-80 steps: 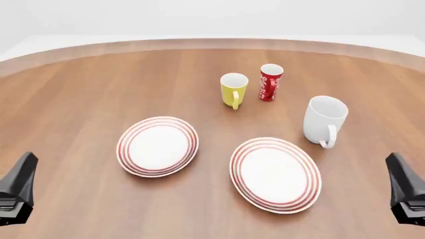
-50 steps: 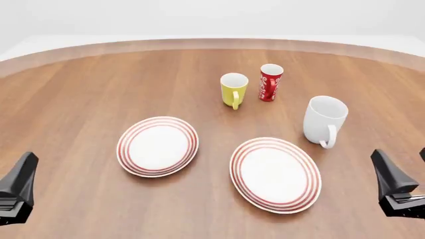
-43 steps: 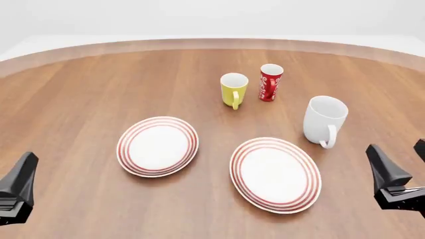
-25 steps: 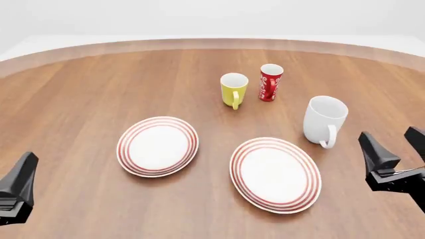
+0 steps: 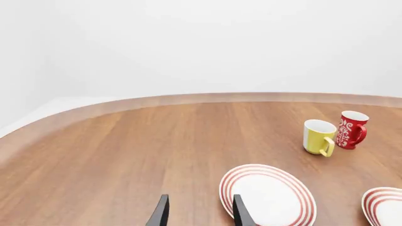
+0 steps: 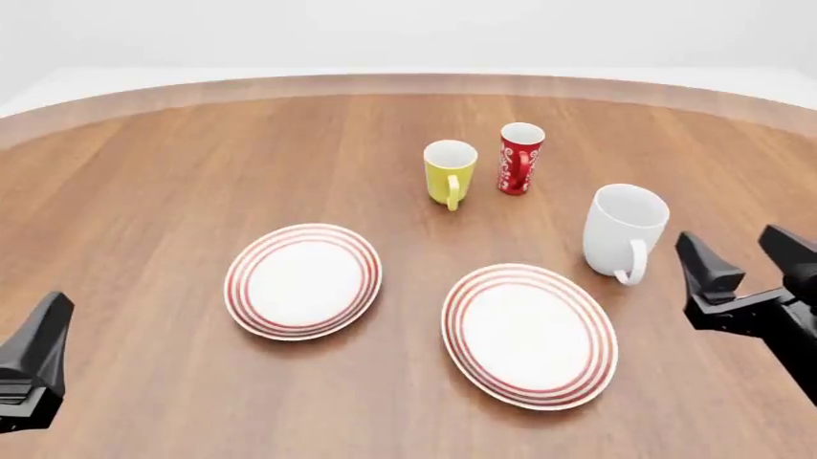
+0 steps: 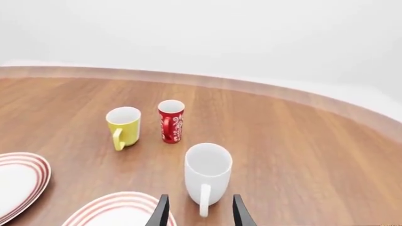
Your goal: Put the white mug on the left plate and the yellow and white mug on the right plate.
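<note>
The white mug [image 6: 625, 229] stands upright at the right of the table, its handle turned toward the near edge. My right gripper [image 6: 745, 260] hangs open just right of it and slightly nearer, apart from it; in the right wrist view the white mug [image 7: 207, 172] sits straight ahead of the right gripper [image 7: 199, 208]. The yellow and white mug [image 6: 450, 172] stands farther back near the middle. The left plate [image 6: 304, 280] and the right plate [image 6: 530, 335] lie bare in front. My left gripper [image 5: 199, 214] is open and holds nothing, low at the near left [image 6: 49, 320].
A slim red mug [image 6: 519, 158] with a white pattern stands right beside the yellow and white mug, on its right. The table's curved far edge [image 6: 408, 84] runs behind the mugs.
My right gripper has moved forward and upward from the near right corner toward the white mug, with both fingers now showing. The left gripper and all mugs and plates have stayed put.
</note>
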